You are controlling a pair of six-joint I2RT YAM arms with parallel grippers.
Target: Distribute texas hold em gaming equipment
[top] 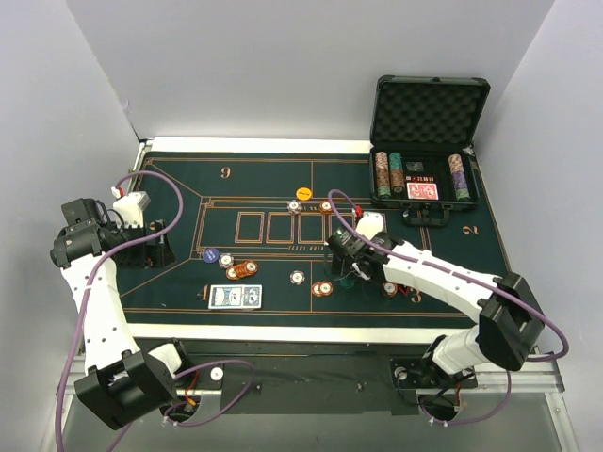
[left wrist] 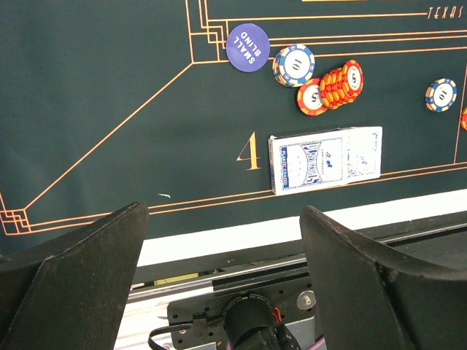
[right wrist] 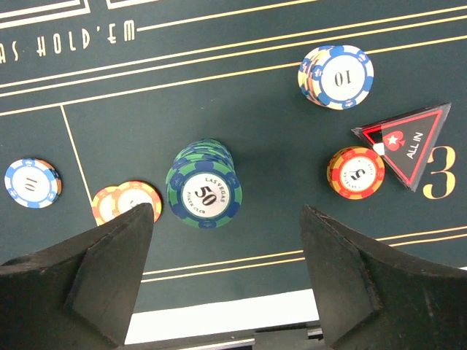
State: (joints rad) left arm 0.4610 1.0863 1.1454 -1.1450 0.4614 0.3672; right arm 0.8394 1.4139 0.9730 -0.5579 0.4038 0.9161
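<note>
Right wrist view showed the right gripper [right wrist: 223,222] with jaws apart and empty, the green 50 chip stack [right wrist: 204,191] upright on the felt [right wrist: 255,109] just ahead, slightly left of the gap's centre; the left gripper [left wrist: 222,211], also apart, sat well away.

Blue-and-white boxed cards [left wrist: 306,162], one black case [top: 429,111], one all-in triangle [right wrist: 412,138]

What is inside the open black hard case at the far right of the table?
Inside the open black hard case, rows of poker chips stand at the left and right, with a red-backed card deck between them. The compartment floor under them is covered.
</note>
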